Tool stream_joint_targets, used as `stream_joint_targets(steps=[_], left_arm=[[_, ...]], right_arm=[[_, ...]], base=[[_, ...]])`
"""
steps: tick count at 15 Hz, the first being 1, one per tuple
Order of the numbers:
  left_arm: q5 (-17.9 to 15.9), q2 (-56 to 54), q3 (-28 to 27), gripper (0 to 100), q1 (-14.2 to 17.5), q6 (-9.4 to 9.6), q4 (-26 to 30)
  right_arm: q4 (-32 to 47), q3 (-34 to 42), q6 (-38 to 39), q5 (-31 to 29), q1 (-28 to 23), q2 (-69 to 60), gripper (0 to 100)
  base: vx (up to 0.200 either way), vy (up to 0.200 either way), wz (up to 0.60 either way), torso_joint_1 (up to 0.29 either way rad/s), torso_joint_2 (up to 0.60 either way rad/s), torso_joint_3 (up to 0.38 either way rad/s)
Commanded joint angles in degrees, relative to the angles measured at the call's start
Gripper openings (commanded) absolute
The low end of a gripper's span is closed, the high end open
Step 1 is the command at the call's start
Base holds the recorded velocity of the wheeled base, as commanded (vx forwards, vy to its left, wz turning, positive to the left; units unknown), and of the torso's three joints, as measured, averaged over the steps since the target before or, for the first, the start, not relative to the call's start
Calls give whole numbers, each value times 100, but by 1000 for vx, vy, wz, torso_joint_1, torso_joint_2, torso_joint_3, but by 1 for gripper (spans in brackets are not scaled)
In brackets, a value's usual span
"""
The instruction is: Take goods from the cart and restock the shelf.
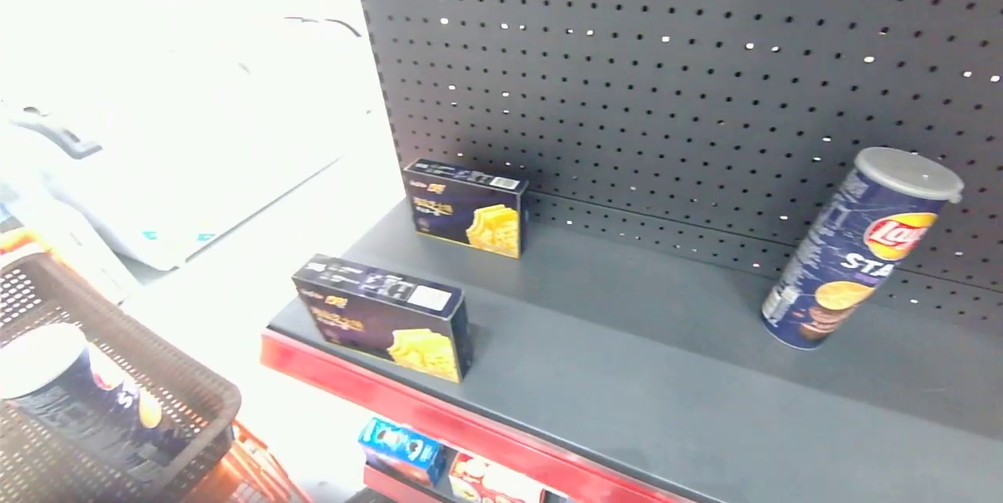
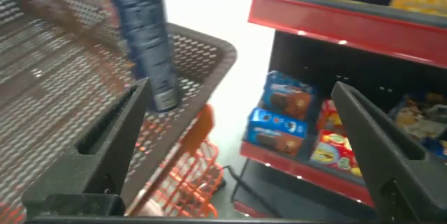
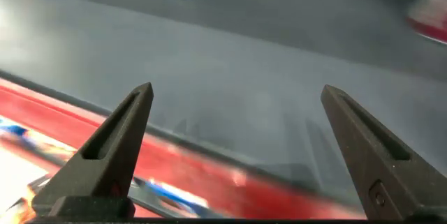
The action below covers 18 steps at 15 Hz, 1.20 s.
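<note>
Chips can (image 1: 858, 248) stands at right of shelf (image 1: 627, 378), by pegboard (image 1: 666, 80). Back cracker box (image 1: 468, 208) sits centre-left of frame, front cracker box (image 1: 388, 317) below it at shelf edge. 2nd can (image 1: 70, 393) in cart basket (image 1: 180, 401), lower-left corner. Left fingers (image 2: 105, 151) spread, nothing btwn, above basket. Right fingers (image 3: 105, 158) released, over shelf's red front edge.

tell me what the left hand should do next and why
Probably ease the left hand toward the chip can standing in the basket until the can sits between its open jaws. That hand is empty, the can is not yet in its gap, and the shelf has bare room beside the shelved can.
</note>
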Motion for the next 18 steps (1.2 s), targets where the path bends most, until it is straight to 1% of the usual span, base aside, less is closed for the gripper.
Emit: stream_joint_targets(steps=[1,18], left_arm=[[1,-3,0,100,1,-4,-1],[-7,-3,0,100,-7,5,-10]], right_arm=[[-1,5,1,0,0,0,100],[-1,5,1,0,0,0,100]], base=[[0,0,0,0,0,0],[0,0,0,0,0,0]])
